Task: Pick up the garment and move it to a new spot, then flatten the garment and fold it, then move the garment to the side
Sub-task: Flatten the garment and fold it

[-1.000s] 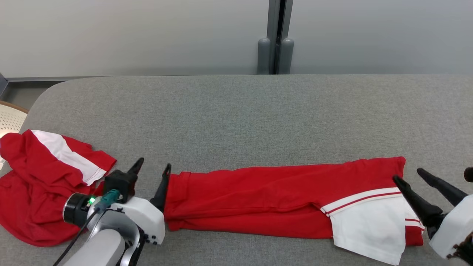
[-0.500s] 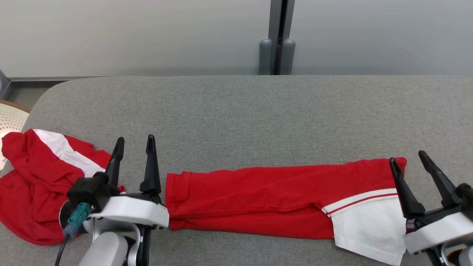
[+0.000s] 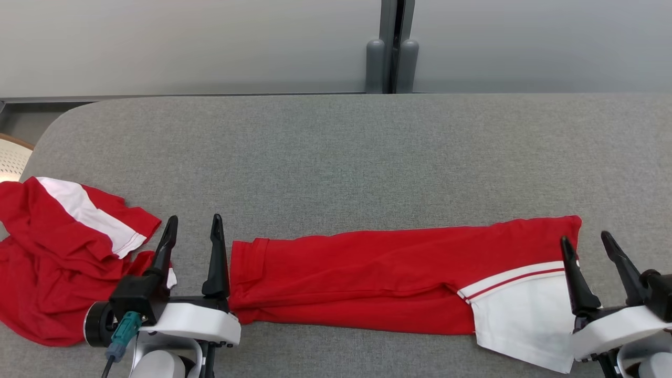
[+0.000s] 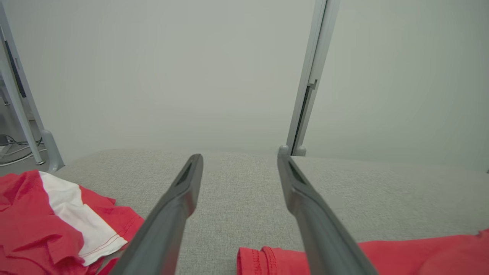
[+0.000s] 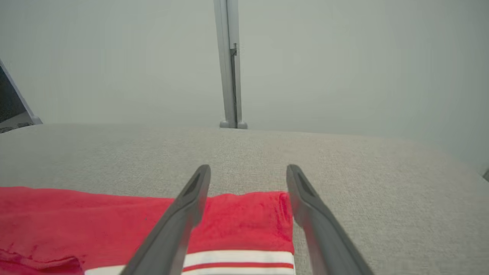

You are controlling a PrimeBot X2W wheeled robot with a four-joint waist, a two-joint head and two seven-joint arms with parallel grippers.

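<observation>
The garment (image 3: pixel 378 278) is red with a white, red-striped end and lies folded into a long strip along the near part of the grey table (image 3: pixel 336 157). My left gripper (image 3: pixel 192 228) stands open just off the strip's left end, fingers pointing away from me. Over the strip's right end my right gripper (image 3: pixel 584 242) is open too. The left wrist view has the strip's red hem (image 4: pixel 263 259) by the right finger, with nothing between the fingers. In the right wrist view the red end (image 5: pixel 244 217) lies under and between the open fingers.
A second red and white garment (image 3: pixel 58 252) lies crumpled at the table's left edge, also seen as a red heap (image 4: pixel 49 225) in the left wrist view. A pale round perforated thing (image 3: pixel 11 157) shows beyond that edge. A grey wall with a vertical post (image 3: pixel 391 47) backs the table.
Both grippers have turned their fingers to point away from me. The garment lies where it was; the head camera has tilted a little.
</observation>
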